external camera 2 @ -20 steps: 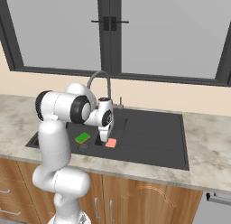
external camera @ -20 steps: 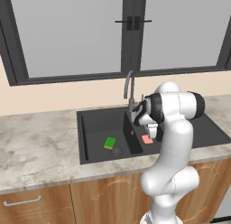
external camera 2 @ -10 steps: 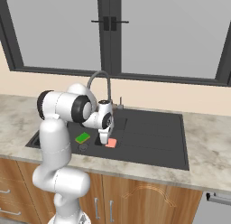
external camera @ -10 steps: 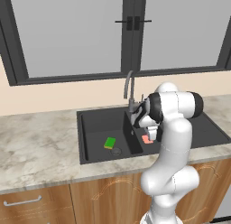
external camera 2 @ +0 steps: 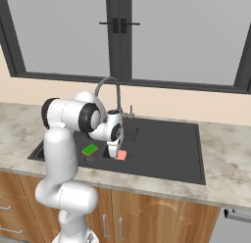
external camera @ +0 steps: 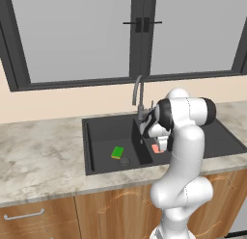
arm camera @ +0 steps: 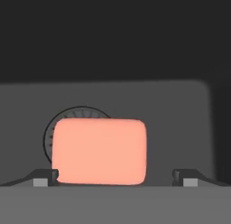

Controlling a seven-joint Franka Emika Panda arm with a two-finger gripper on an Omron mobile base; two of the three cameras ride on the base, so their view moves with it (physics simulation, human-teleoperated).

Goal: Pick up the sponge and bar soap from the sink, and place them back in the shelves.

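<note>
Open hand (arm camera: 115, 178) poised directly above soap (arm camera: 99, 151) in sink (external camera: 106, 132); long axis spanning the fingertip gap.

The sink (external camera: 96, 137) is set into the counter (external camera: 38, 156) below the window (external camera: 140, 35). The sponge (external camera: 117, 152) lies in the left basin beside a drain (external camera: 125, 161); the bar soap (external camera 2: 120, 155) lies in the right basin, partly over another drain (arm camera: 67, 123). The faucet (external camera 2: 110, 90) stands behind the basins.
</note>
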